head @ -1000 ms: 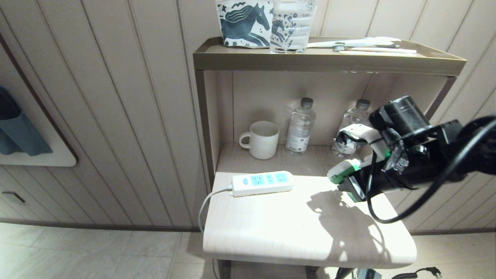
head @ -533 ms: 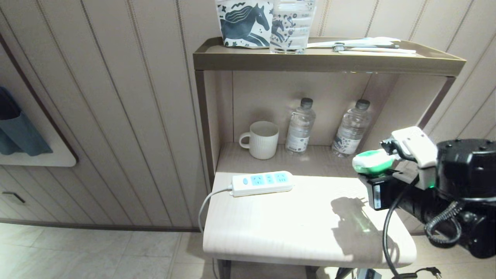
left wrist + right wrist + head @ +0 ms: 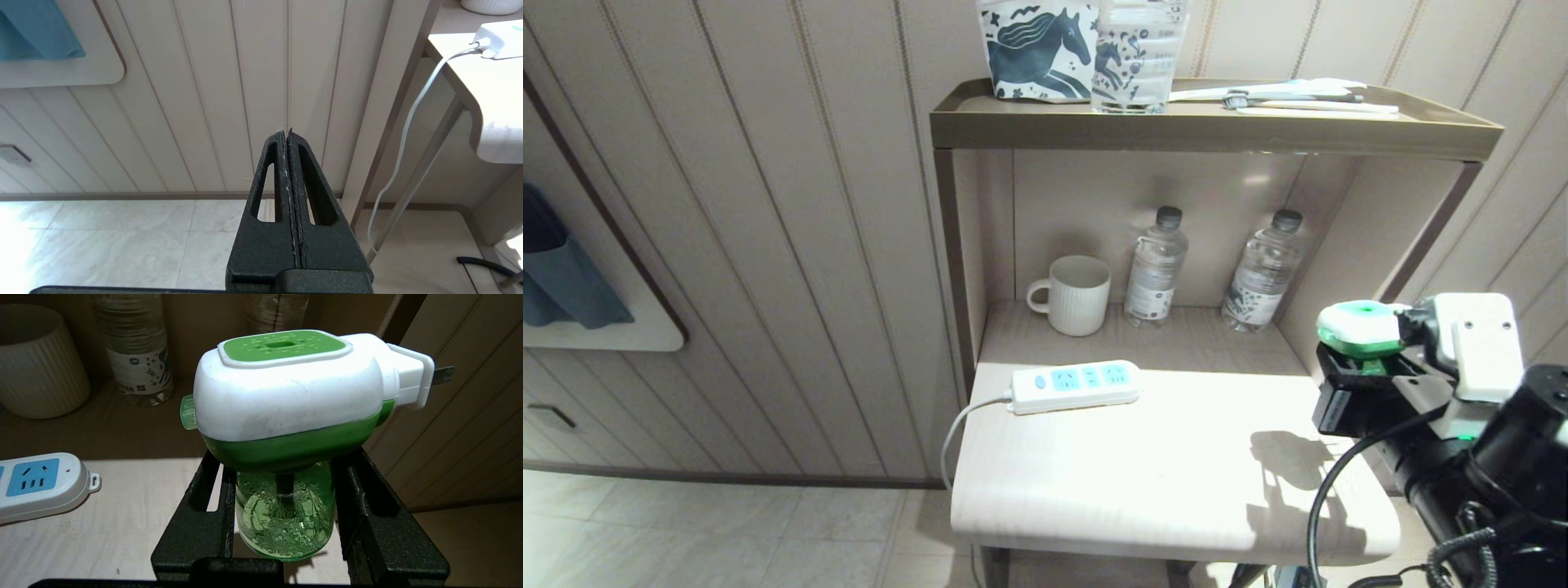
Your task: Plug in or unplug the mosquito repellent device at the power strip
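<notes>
While clamped on the mosquito repellent device (image 3: 286, 404), right gripper (image 3: 284, 506) hangs over the table's right side, power strip (image 3: 1076, 385) unoccupied; left gripper (image 3: 288, 139) closed, empty.

Open tabletop (image 3: 1176, 457) right of power strip (image 3: 1076, 385); mug (image 3: 1075, 295) behind.

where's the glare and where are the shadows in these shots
Head view: the tabletop is blown out white, with a hard shadow under the right claw. Right wrist view: the shelf recess is dim. Left wrist view: glare on the floor.
</notes>
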### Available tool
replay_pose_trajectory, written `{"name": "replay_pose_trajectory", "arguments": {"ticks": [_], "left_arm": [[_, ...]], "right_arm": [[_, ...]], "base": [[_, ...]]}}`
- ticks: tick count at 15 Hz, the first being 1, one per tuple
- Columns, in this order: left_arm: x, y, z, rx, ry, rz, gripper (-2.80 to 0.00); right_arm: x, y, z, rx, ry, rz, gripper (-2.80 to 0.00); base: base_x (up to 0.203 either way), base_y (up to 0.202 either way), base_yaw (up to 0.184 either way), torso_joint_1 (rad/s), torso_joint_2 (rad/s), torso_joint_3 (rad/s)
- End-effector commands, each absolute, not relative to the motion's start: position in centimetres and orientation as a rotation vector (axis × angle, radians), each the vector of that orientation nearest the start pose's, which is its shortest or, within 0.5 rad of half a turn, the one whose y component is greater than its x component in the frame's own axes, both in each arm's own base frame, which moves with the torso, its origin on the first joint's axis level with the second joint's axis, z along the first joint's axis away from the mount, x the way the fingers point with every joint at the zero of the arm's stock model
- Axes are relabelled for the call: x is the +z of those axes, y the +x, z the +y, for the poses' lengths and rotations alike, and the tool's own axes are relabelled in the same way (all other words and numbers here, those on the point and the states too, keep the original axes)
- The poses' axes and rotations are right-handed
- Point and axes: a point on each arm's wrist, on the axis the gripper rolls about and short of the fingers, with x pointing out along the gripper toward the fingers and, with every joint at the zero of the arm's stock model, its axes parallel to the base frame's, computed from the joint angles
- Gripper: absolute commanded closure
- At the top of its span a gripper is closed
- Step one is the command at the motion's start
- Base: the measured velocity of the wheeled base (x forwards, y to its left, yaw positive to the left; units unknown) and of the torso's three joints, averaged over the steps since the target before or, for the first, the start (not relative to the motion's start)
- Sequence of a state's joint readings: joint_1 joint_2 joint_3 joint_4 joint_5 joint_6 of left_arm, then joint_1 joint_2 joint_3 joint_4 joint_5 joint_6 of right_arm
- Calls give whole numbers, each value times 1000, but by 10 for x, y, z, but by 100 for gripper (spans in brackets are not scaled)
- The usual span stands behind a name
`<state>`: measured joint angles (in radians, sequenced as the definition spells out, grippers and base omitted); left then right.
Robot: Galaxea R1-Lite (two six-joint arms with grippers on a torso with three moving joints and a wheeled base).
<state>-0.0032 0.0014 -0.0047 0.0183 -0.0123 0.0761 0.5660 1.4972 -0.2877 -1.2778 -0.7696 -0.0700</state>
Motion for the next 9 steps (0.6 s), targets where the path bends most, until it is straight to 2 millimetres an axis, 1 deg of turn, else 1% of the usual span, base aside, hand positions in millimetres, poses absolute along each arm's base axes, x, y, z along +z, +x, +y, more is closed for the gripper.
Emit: {"name": "replay_pose_trajectory", "arguments": {"ticks": [1,5,7,9], "left_arm": [[75,-23,0,-16,77,15,0],[75,-23,0,-16,77,15,0],[75,-23,0,-16,77,15,0],[75,-23,0,-16,77,15,0]], "right_arm": [[155,186,103,-203,-55,-25,0],[140,193,110,-223,-62,-2,0],[131,200,115,-235,-55,-22,0],[131,199,118,-237,-79,-29,0]], "base": [[0,0,0,0,0,0],[0,0,0,0,0,0],[0,0,0,0,0,0],[0,0,0,0,0,0]]}}
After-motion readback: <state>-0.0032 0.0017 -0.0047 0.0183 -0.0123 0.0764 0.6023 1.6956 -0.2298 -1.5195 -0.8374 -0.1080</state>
